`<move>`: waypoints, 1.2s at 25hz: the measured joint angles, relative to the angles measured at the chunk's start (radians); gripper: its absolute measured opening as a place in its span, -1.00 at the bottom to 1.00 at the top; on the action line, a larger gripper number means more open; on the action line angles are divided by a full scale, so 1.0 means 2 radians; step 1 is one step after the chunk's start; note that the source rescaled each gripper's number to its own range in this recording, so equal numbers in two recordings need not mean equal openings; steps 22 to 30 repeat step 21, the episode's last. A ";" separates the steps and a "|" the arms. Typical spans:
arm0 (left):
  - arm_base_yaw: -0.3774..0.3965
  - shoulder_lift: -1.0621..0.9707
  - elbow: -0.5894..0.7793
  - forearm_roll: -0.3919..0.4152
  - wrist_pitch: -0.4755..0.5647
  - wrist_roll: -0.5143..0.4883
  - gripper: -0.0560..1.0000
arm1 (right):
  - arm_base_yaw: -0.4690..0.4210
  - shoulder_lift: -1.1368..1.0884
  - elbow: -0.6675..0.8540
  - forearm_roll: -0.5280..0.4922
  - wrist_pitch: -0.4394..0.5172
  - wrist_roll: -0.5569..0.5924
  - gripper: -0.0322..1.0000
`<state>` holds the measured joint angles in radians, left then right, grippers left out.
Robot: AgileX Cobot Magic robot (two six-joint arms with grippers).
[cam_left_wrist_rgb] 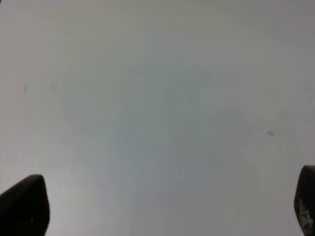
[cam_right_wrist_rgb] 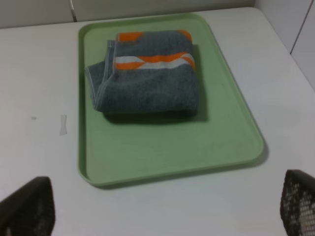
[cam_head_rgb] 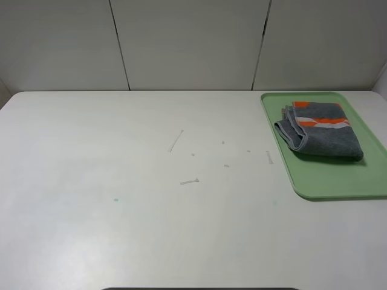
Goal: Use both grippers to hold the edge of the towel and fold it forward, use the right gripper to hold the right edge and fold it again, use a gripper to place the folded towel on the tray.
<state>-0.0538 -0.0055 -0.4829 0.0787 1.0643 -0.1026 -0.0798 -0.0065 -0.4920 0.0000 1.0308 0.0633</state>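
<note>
The folded towel (cam_head_rgb: 320, 130) lies on the tray (cam_head_rgb: 338, 178); left pincer (cam_left_wrist_rgb: 162, 206) and right pincer (cam_right_wrist_rgb: 167, 206) gape wide, empty.

No readable text, label, brand, number or sign found in any view. Towel (cam_head_rgb: 320, 133) patterned only with orange and white stripes, no lettering seen. Tray (cam_head_rgb: 329, 181) plain green, unmarked. Table (cam_head_rgb: 121, 229) marked only by small scuffs and specks, nothing legible. Back wall panels (cam_head_rgb: 187, 42) blank.
</note>
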 joint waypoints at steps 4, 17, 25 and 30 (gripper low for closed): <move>0.000 0.000 0.000 0.000 0.000 0.000 1.00 | 0.000 0.000 0.000 0.000 0.000 0.000 1.00; 0.000 0.000 0.000 0.000 0.000 0.000 1.00 | 0.000 0.000 0.000 0.000 0.000 0.000 1.00; 0.000 0.000 0.000 0.000 0.000 0.000 1.00 | 0.000 0.000 0.000 0.000 0.000 0.000 1.00; 0.000 0.000 0.000 0.000 0.000 0.000 1.00 | 0.000 0.000 0.000 0.000 0.000 0.000 1.00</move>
